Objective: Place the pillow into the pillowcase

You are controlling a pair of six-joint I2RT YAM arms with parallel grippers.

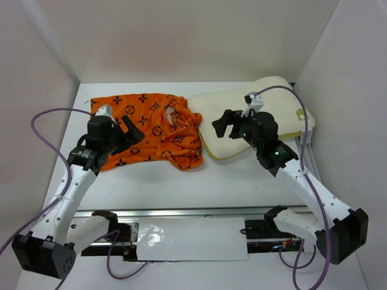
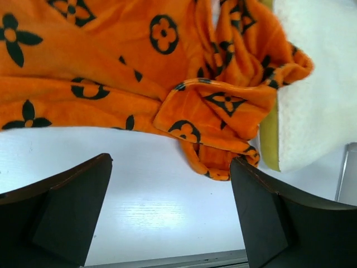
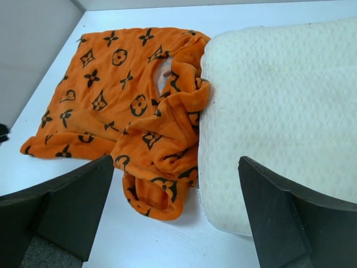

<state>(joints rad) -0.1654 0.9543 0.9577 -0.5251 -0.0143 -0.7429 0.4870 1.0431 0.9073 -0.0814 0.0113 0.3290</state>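
Note:
The orange pillowcase (image 1: 148,130) with dark brown motifs lies crumpled on the white table, left of centre. Its bunched right end touches the left edge of the cream-white pillow (image 1: 284,103), which lies flat at the back right with a yellowish-green edge. My left gripper (image 1: 130,130) hovers open over the pillowcase's left half. In the left wrist view the left gripper (image 2: 170,212) holds nothing, with bare table between its fingers and the pillowcase (image 2: 139,67) and pillow (image 2: 318,100) beyond. My right gripper (image 1: 225,125) is open above the pillow's left part. In the right wrist view the right gripper (image 3: 175,215) frames the pillowcase (image 3: 111,95) and pillow (image 3: 279,111).
White walls (image 1: 36,90) enclose the table on the left, back and right. A metal rail with a white sheet (image 1: 187,235) runs along the near edge between the arm bases. Purple cables (image 1: 48,121) loop beside both arms.

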